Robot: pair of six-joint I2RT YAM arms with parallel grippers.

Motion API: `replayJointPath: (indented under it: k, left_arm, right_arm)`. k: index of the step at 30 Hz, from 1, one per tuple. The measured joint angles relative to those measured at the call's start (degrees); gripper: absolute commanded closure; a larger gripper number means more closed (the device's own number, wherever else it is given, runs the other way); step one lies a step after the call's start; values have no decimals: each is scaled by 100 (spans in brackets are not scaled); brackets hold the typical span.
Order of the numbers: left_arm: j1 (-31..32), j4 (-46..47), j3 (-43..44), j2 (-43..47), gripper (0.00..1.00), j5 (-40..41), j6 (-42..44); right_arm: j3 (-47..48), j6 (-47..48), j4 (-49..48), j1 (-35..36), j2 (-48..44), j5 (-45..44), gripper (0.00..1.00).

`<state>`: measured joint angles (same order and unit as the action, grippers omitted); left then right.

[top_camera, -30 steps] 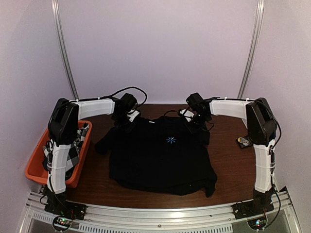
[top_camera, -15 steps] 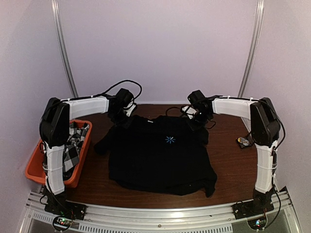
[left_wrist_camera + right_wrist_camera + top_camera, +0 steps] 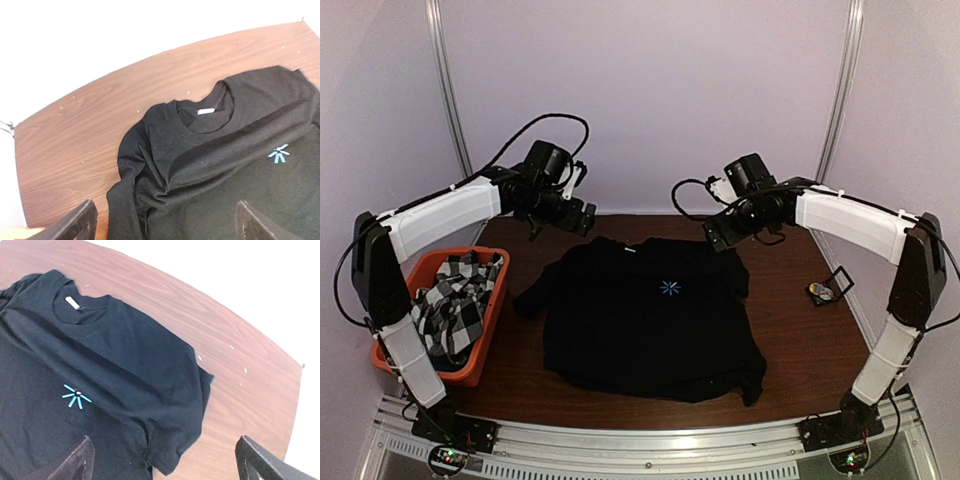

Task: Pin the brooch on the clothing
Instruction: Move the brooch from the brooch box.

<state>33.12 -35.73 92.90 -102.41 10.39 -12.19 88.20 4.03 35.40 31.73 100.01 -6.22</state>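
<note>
The clothing (image 3: 650, 325), a black T-shirt with a light-blue starburst (image 3: 670, 288), lies spread flat mid-table. My left gripper (image 3: 576, 217) hovers open above its left shoulder, nothing between the fingers. Open and empty too, my right gripper (image 3: 717, 233) hangs above the right shoulder. The left wrist view shows the collar and bunched left sleeve of the clothing (image 3: 240, 165) below the open left gripper (image 3: 165, 220). The right wrist view shows the clothing (image 3: 115, 350) and its right sleeve under the right gripper (image 3: 167, 460). A small dark-and-gold piece, apparently the brooch (image 3: 822, 292), lies near the table's right edge.
An orange bin (image 3: 492, 325) at the left edge holds a black-and-white checked cloth (image 3: 450, 305). The brown table (image 3: 790, 350) is bounded by white walls behind and at both sides. Cables loop from both wrists.
Both grippers were shut at the shirt's shoulders; they have opened, let go and risen up and outward. The shirt stays flat.
</note>
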Motion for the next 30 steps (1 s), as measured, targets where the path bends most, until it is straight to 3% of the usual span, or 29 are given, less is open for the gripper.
replayJointPath:
  k: [7,14,21,30]
  left_arm:
    - [144,-42,-695,909,2,173,-267]
    - [507,-310,-1191,1458,2,264,-415]
    - [837,-382,-1576,1814,2,149,-411]
    - [927,-505,-2181,2236,2,216,-354]
  right_arm:
    - [-1266,-831,-428,-26,-964,-734,0]
    - [-1698,-1941,-507,-249,-1735,-2052,0]
    - [-2520,-3298,-361,-774,-1587,-2918,0]
    - [-3060,-4334,-321,-1744,-1580,-2975,0]
